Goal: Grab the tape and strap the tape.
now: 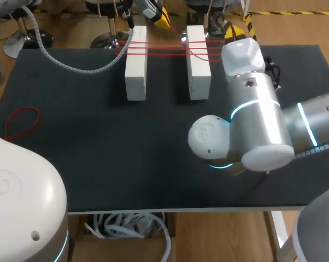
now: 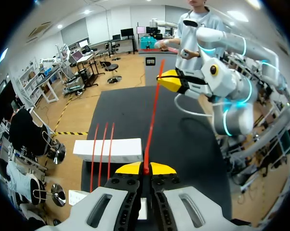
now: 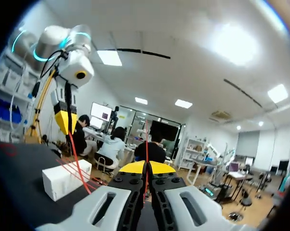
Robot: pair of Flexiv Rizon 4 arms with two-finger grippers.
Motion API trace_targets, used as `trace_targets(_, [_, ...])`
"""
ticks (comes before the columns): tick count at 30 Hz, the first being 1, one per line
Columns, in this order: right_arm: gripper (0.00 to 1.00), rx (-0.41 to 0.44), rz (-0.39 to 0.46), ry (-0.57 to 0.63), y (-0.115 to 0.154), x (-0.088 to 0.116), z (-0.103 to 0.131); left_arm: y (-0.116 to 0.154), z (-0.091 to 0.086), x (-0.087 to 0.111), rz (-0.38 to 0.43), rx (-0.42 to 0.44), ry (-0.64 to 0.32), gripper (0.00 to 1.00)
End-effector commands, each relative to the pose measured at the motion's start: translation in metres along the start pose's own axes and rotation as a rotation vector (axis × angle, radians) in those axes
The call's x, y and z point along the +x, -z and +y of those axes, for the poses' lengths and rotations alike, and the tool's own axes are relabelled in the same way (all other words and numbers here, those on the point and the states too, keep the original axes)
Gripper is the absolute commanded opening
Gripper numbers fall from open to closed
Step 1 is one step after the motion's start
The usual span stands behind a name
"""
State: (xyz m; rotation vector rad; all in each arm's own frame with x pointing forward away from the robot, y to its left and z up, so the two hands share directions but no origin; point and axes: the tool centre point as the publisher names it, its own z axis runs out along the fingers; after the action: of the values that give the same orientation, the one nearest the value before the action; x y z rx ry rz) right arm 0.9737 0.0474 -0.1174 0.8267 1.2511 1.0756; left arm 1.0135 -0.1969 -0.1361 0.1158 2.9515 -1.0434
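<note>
Item: tape (image 2: 152,120), one red strand, hanging slack in the air between the two claws above the far edge of the surface (image 1: 99,153). Left claw (image 2: 146,168): yellow tips pressed together on one end of the tape, no gap showing. Right claw (image 3: 146,167): likewise closed tight on the other end. Held so, the strand sags without tension, presumably still to be brought down over the blocks. Blocks: two white ones, left (image 1: 136,71) and right (image 1: 198,65), standing side by side with a gap between, evidently the posts to be strapped. Bands (image 1: 164,48): three red ones lie across both blocks near their far ends. The held tape hangs just beyond them, apparently next in line. Loop (image 1: 22,121): one spare red loop lies slack on the surface, well apart at the left, likely stock for a later strapping.
</note>
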Motion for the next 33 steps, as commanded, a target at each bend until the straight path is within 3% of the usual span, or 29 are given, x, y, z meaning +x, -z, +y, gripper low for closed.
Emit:
trace_targets(1, [0.0, 0.011, 0.001, 0.234, -0.002, 0.009, 0.015, 0.0, -0.001, 0.0, 0.002, -0.004, 0.002, 0.0])
trace_targets(9, [0.0, 0.062, 0.008, 0.346, -0.002, 0.022, 0.029, 0.0, -0.001, 0.0, 0.002, -0.004, 0.002, 0.0])
trace_targets(10, [0.0, 0.055, 0.005, 0.301, -0.001, 0.023, 0.033, 0.0, -0.001, 0.0, 0.002, -0.004, 0.002, 0.0])
trace_targets(33, [0.0, 0.055, 0.005, 0.301, -0.001, 0.023, 0.033, 0.0, -0.001, 0.0, 0.002, -0.004, 0.002, 0.0])
